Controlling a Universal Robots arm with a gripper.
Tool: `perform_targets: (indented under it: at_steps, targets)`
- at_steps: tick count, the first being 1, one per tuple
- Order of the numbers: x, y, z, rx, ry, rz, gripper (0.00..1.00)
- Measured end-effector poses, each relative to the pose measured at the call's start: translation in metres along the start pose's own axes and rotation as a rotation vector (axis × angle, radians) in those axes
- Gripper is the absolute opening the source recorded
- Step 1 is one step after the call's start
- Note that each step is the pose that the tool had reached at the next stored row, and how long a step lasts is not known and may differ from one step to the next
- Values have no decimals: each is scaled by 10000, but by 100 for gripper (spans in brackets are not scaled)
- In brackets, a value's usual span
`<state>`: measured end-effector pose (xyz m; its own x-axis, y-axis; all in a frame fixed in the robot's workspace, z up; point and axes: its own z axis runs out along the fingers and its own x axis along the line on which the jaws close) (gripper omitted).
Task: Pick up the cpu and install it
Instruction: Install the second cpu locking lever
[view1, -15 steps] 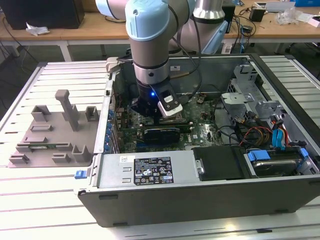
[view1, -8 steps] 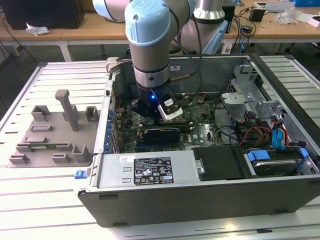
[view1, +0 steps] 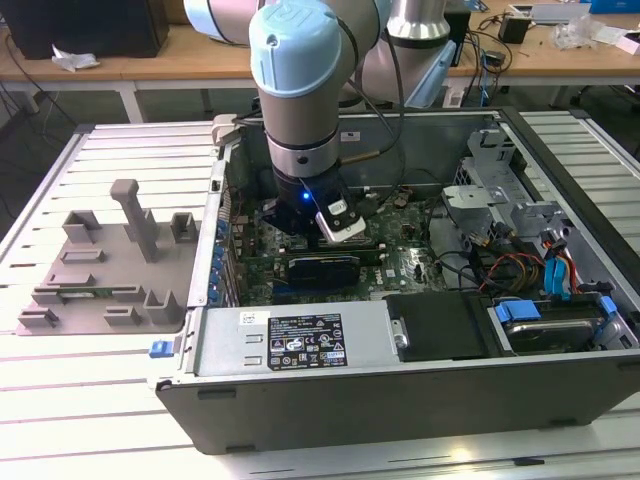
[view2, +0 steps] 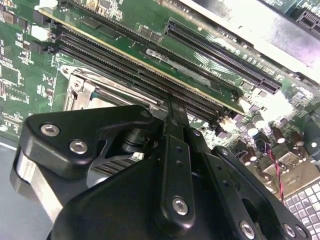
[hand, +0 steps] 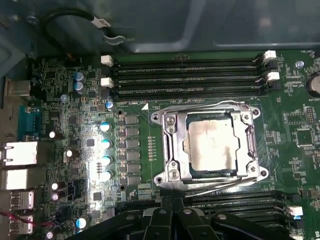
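Note:
The cpu, a square silvery chip with a smudged top, lies flat inside the metal socket frame on the green motherboard. The frame's plate is down around it and the wire levers lie along its edges. My black gripper hangs just beside the socket, above the memory slots, and touches nothing. Its fingers are together with nothing between them. In the exterior view the arm's wrist reaches down into the open computer case and covers the socket.
A grey plastic tray with upright posts lies at the exterior view's left of the case. Inside the case are a power supply, drive cage and cables. Memory slots and capacitors surround the socket.

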<state>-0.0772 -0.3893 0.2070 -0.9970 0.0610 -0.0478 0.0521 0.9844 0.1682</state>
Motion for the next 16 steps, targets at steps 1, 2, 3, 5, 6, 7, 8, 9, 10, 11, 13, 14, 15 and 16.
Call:
perform_targets:
  at_steps: [1, 2, 3, 5, 6, 7, 8, 9, 10, 11, 13, 14, 15, 16]
  targets:
    - [0, -1, 2, -93, 5, 6, 11]
    - [1, -1, 4, -176, 9, 11, 11]
    - [1, -1, 9, -229, 11, 15, 11]
    - [5, -4, 21, -314, 14, 20, 11]
    - [5, -4, 25, -344, 15, 20, 11]
    - [6, -5, 30, -372, 17, 23, 11]
    - [8, -6, 37, -404, 17, 25, 11]
    - [10, -8, 42, -434, 20, 25, 11]
    - [11, -8, 44, -449, 21, 25, 11]
    - [14, -9, 46, -474, 22, 26, 11]
    - [21, -9, 52, -543, 26, 31, 11]
    - [23, -8, 54, -564, 27, 32, 11]
    - [24, -7, 55, -570, 26, 35, 11]
    - [25, -3, 61, -588, 23, 35, 11]
